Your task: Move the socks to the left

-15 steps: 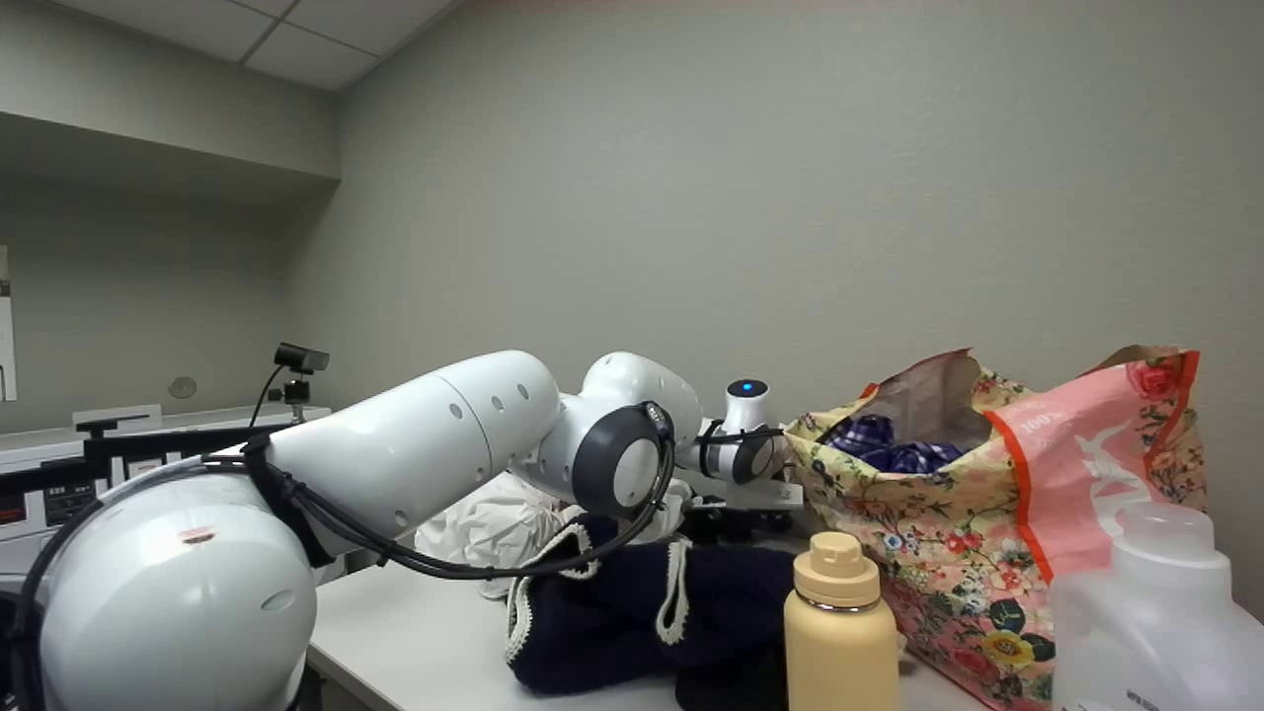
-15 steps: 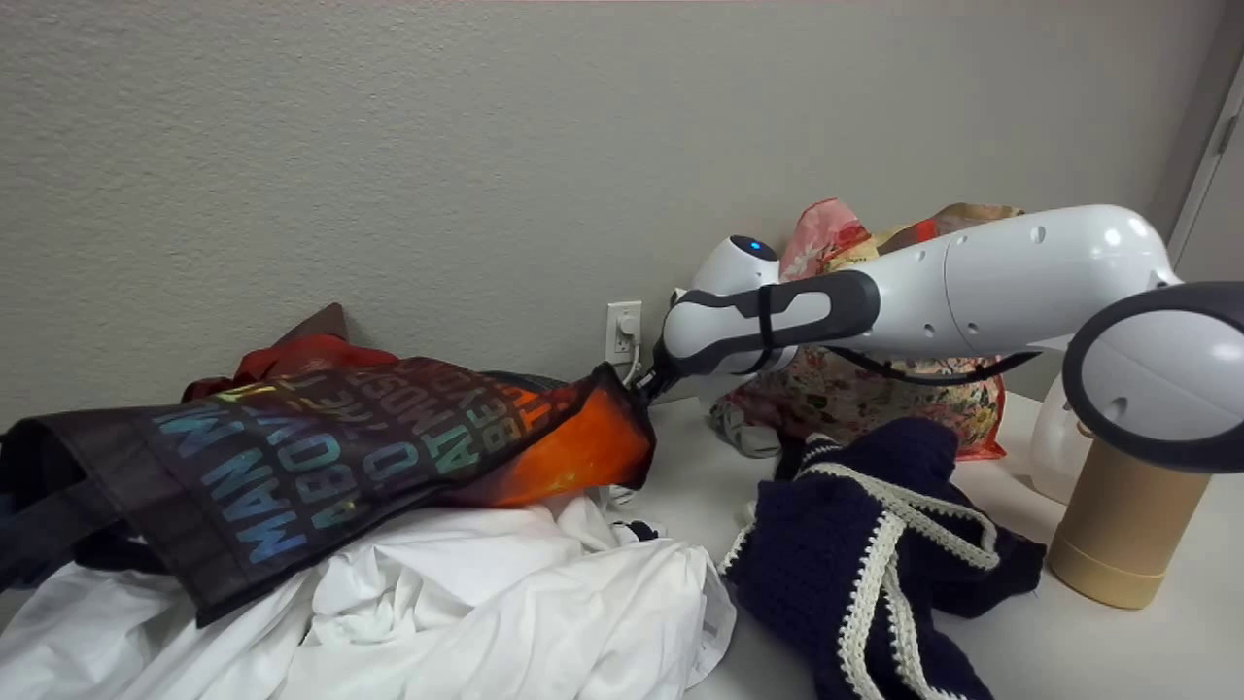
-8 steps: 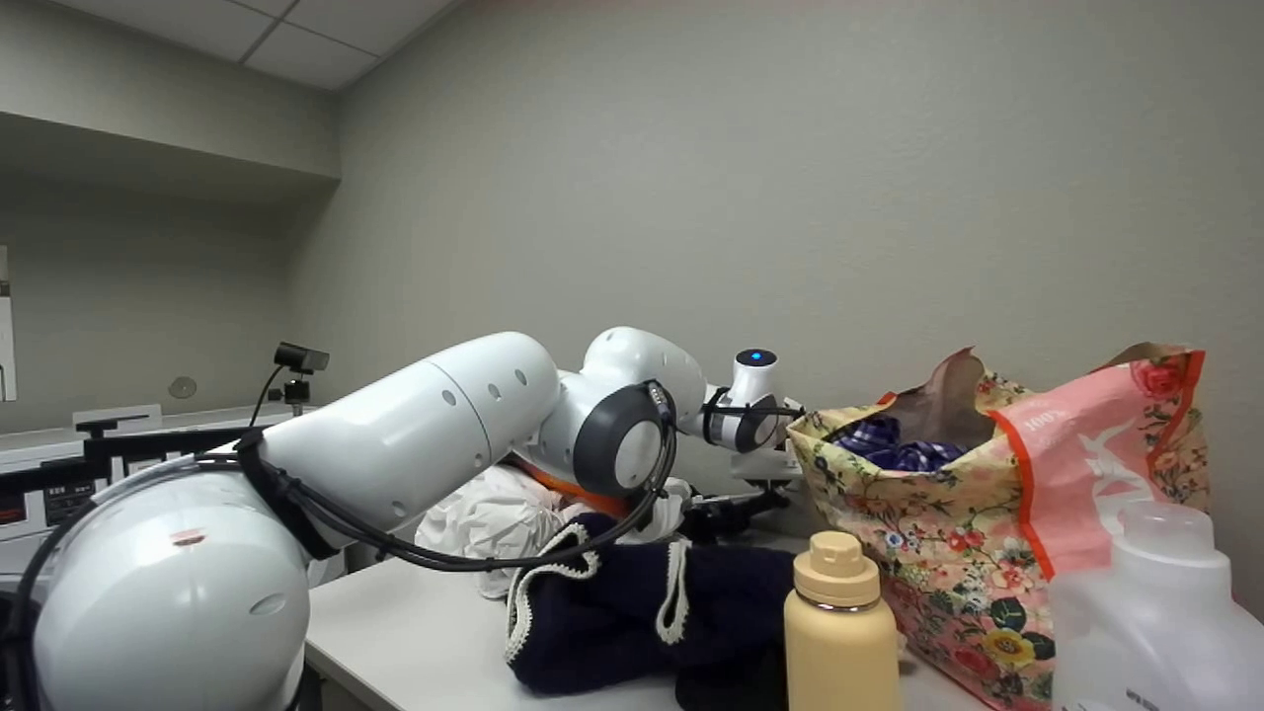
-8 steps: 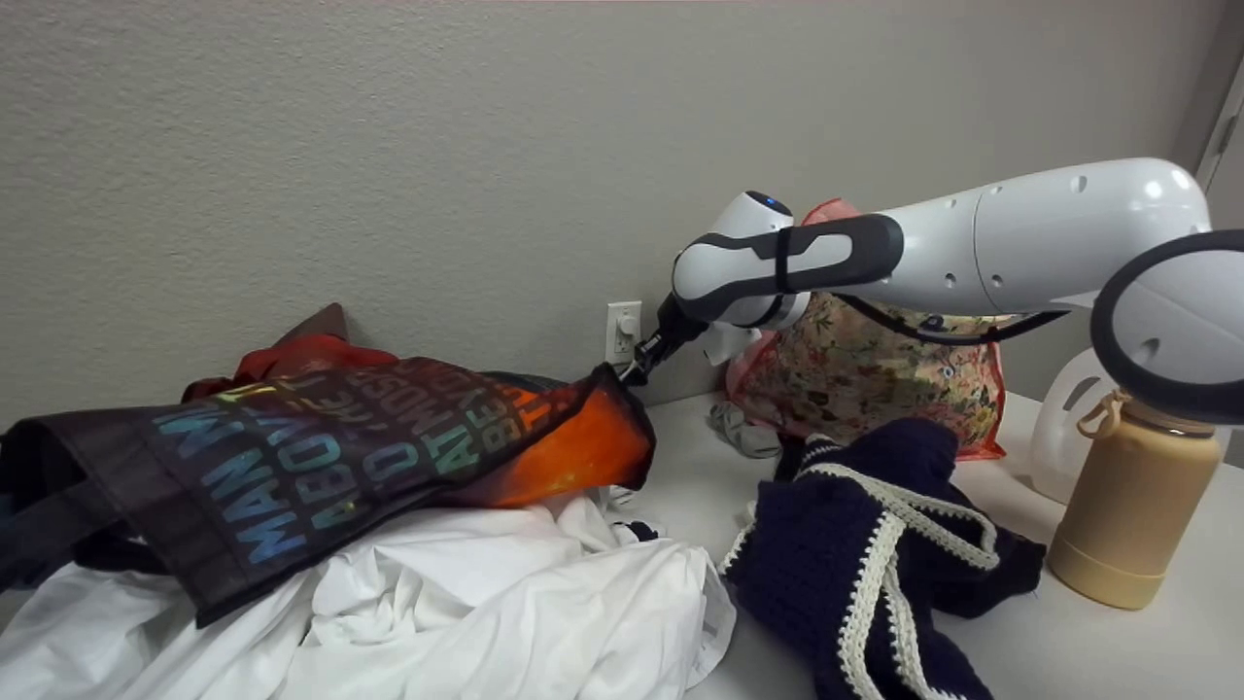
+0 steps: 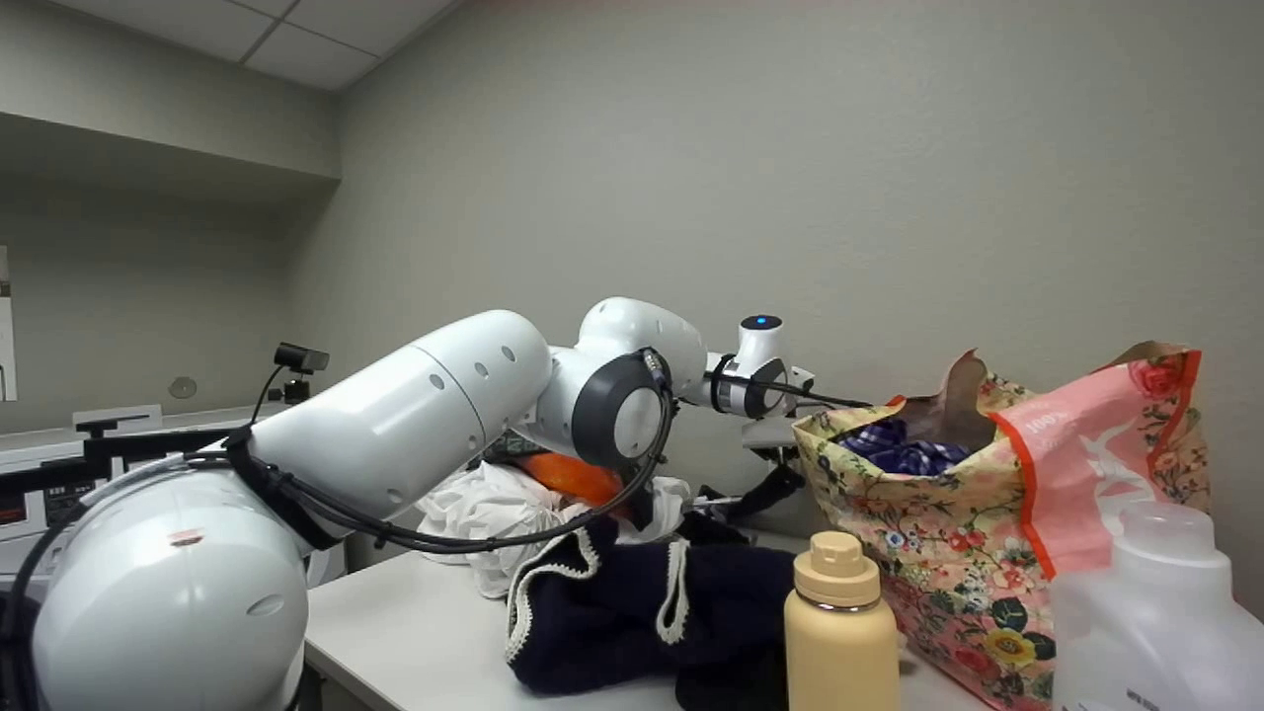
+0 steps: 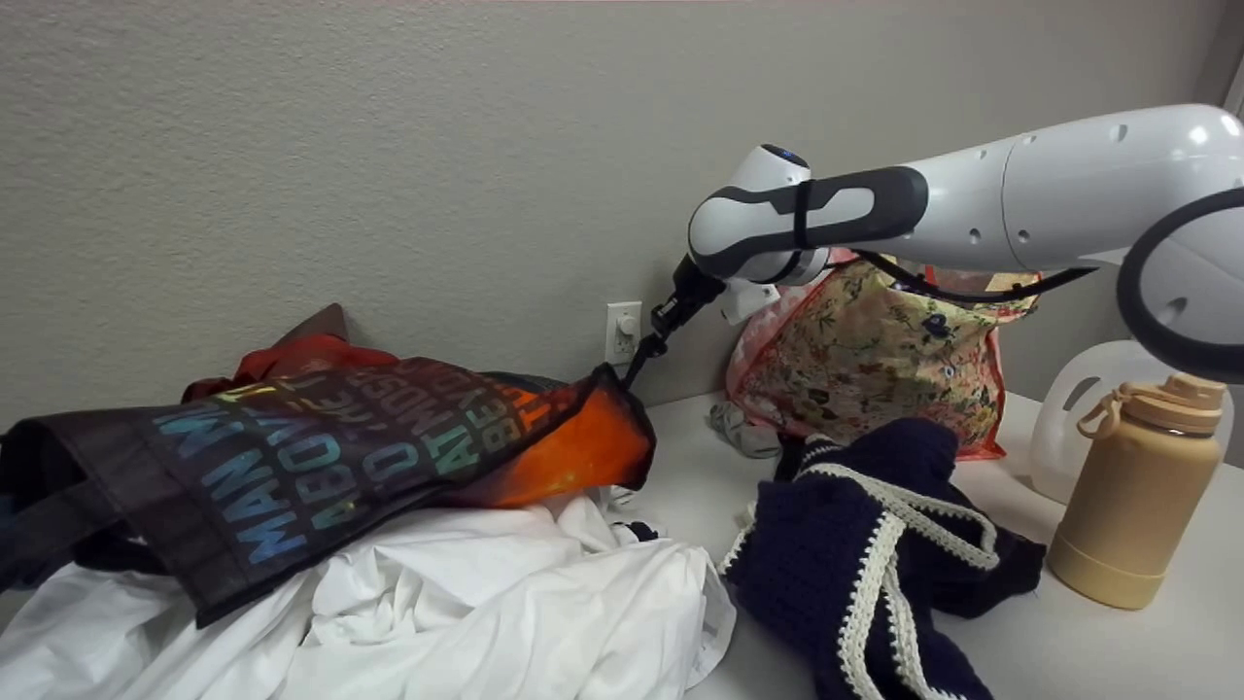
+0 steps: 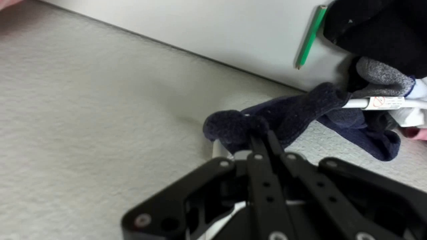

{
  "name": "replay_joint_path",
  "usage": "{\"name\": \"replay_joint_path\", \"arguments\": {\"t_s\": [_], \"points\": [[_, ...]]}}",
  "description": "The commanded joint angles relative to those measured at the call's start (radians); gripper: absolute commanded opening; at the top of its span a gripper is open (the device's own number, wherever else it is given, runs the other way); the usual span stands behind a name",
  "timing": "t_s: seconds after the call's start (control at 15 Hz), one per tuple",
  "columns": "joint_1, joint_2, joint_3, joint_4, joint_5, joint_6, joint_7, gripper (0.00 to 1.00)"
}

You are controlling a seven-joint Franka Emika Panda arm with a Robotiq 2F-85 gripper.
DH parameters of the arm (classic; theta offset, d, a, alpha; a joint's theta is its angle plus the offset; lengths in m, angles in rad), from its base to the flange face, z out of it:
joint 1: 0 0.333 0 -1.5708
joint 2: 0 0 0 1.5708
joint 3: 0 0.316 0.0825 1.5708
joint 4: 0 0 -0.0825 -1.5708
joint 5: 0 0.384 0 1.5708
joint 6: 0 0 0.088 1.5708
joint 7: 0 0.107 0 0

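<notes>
OK, your hand [image 7: 263,137] looks clamped on the navy sock [image 7: 295,115], mid-frame in the wrist view. So grab's prob. done; the shift left & release remain. A grey sock [image 7: 382,74], ungripped, lies upper right by black cloth [image 7: 387,36]; can't tell if it's incl.

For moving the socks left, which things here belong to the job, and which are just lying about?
Job: gripper; dark navy sock it grips; possibly the grey sock-like piece.
Bystanders: green pencil; yellow bottle; floral bag; jug; navy knit; white cloth; lettered bag.
</notes>
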Motion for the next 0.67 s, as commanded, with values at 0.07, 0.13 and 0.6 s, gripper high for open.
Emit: {"name": "replay_joint_path", "arguments": {"t_s": [0.07,0.13,0.6], "points": [[-0.034,-0.113,0.008,-0.085,0.03,-0.034,-0.06,0.04],[-0.039,-0.121,0.019,-0.088,0.039,-0.018,-0.076,0.04],[-0.137,-0.092,0.318,-0.045,0.23,0.151,-0.272,0.04]]}}
